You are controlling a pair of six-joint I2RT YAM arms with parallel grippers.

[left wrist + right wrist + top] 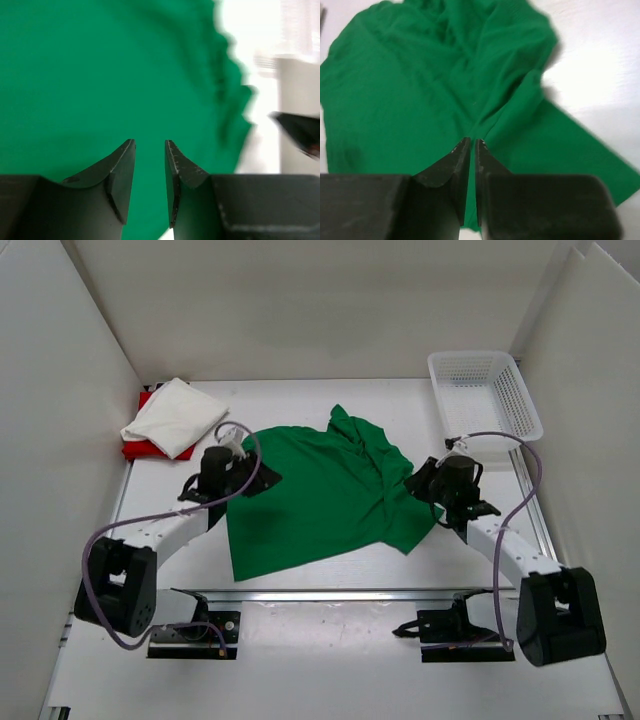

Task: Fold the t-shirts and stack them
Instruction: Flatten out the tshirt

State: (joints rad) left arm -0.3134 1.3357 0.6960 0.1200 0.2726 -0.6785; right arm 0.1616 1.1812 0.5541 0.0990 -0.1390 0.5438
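Currently, left gripper (150, 143) stands open, right gripper (473, 141) indeterminate; rumpled green t-shirt (310, 502) may fold crooked unless flattened.

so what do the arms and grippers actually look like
Both the left arm and right arm have white links between chunky black joint housings, each trailed by a looping lilac cable. The left gripper and right gripper are black, with two wedge-shaped fingers tapering to scuffed tips.
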